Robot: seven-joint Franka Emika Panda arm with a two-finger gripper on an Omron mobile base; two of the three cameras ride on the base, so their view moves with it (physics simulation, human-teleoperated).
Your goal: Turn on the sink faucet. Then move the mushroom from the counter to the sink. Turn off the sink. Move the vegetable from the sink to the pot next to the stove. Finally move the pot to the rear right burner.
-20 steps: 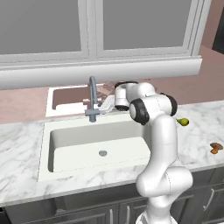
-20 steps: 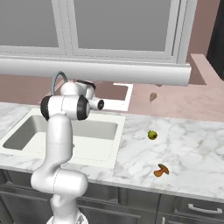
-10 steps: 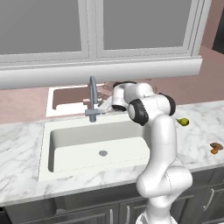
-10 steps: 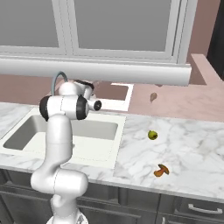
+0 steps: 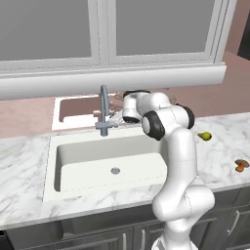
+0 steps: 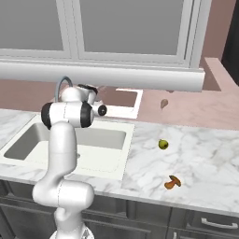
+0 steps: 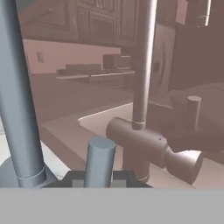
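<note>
The grey sink faucet [image 5: 103, 108] rises behind the white sink [image 5: 68, 161], and no water shows at its spout. My gripper [image 5: 118, 114] is just right of the faucet at handle height, and it is shut. In the hand view the gripper [image 7: 99, 180] sits right at a grey handle stub [image 7: 100, 158], with the faucet's pipe [image 7: 17, 96] at the left and its reflection in the shiny wall ahead. From the right base view the gripper [image 6: 93, 90] is just right of the faucet [image 6: 62, 86]. The brown mushroom [image 5: 240, 165] [image 6: 172, 182] lies on the counter far to the right.
A small green vegetable [image 5: 205, 135] [image 6: 163, 144] lies on the marble counter [image 6: 205, 158] between the sink [image 6: 109, 161] and the mushroom. A wide wall cabinet [image 5: 112, 80] overhangs the faucet. My own white arm stands in front of the basin's right side.
The hand has edged a little left, closer to the faucet's handle. Mushroom and green vegetable have stayed put.
</note>
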